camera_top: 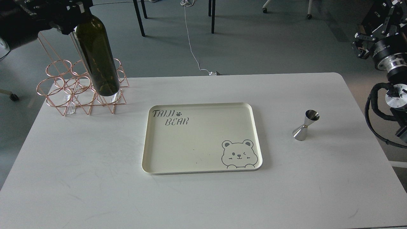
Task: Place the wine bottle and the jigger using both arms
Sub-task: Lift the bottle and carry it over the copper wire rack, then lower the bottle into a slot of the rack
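We see a cream tray [203, 108] printed with a bear lying mid-table [79, 165], a copper wire rack [60, 82] at the far left corner, and a white cable [190, 44] on the floor beyond.

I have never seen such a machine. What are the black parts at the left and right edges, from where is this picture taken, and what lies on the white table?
The picture comes from a camera in the robot's own head, looking forward and down at a white table. The black parts are its two arms. The left gripper, at the top left, grips the neck of a dark green wine bottle, which hangs tilted in front of a copper wire rack. The right arm is at the right edge, holding nothing that I can see; its fingers are not clear. On the table lie a cream tray with a bear drawing, nothing in it, and to its right a small steel jigger, standing upright.
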`<action>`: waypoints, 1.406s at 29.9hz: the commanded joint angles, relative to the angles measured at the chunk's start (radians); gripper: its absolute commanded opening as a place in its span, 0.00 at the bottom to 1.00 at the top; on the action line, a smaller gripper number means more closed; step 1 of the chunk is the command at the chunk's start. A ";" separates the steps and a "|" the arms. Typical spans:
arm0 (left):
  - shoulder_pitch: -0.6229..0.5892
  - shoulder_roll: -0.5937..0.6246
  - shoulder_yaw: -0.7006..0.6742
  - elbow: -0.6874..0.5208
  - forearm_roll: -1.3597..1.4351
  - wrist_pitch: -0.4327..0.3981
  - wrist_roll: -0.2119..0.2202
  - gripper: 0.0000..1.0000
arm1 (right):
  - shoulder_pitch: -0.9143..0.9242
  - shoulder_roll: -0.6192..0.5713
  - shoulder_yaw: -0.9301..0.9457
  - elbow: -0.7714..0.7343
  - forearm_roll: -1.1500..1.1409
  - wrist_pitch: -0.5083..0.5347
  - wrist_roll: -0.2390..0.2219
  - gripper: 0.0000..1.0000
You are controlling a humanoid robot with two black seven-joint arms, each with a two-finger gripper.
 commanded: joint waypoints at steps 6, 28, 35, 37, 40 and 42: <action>-0.002 -0.060 0.000 0.156 0.009 0.001 0.002 0.17 | 0.006 -0.001 -0.001 0.000 0.000 0.002 0.000 0.96; -0.002 -0.164 0.006 0.279 0.014 0.011 0.002 0.16 | 0.006 -0.006 -0.001 0.000 0.000 0.002 0.000 0.96; -0.001 -0.169 0.006 0.296 0.014 0.011 0.000 0.17 | 0.006 -0.004 -0.001 0.000 0.000 0.002 0.000 0.96; -0.001 -0.170 0.006 0.296 0.012 0.011 0.000 0.17 | 0.006 -0.006 -0.001 -0.001 0.000 0.002 0.000 0.96; 0.002 -0.172 0.007 0.296 0.012 0.011 0.000 0.17 | 0.006 -0.006 -0.001 -0.001 0.000 0.002 0.000 0.96; 0.007 -0.173 0.007 0.296 0.012 0.011 0.000 0.17 | 0.005 -0.006 -0.001 0.000 0.000 0.002 0.000 0.96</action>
